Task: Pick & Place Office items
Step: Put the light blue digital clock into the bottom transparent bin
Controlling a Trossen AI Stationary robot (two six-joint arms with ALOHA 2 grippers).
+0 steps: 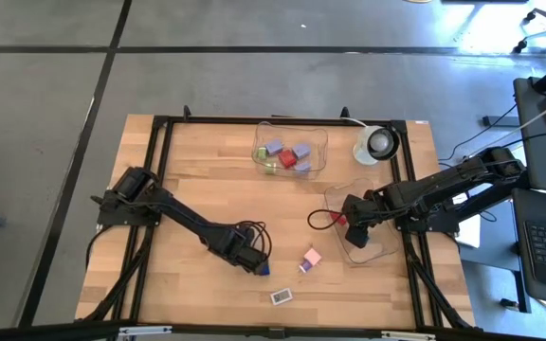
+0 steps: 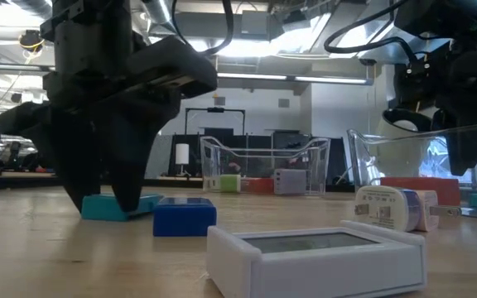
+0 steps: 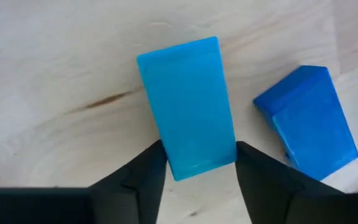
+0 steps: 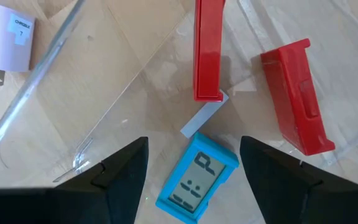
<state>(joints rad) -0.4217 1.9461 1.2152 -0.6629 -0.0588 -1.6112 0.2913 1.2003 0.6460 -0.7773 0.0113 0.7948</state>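
My left gripper (image 1: 253,262) points down at the table's near middle, shut on a teal block (image 3: 188,99) that lies flat on the wood. A dark blue block (image 3: 308,121) lies just beside it. A pink-and-lavender piece (image 1: 309,259) and a white flat piece (image 1: 281,296) lie nearer the table's near edge. My right gripper (image 1: 354,230) hangs open above the right-hand clear tub (image 1: 335,197). Under it lie two red pieces (image 4: 291,93), a light blue piece with a display (image 4: 197,177) and a small grey piece (image 4: 201,118). My left gripper pinches the teal block at one short end (image 3: 197,163), one finger (image 3: 148,174) on each long side. The fingers come from above, pointing down, and stand across the block. The block lies flat on the table, its far end (image 2: 143,204) sticking out past the fingers.
A second clear tub (image 1: 320,142) at the far middle holds lavender, red and green pieces. A round white-and-black object (image 1: 377,144) stands to its right. The black frame rails (image 1: 159,170) run along the table's sides. Bare wood lies on the left half.
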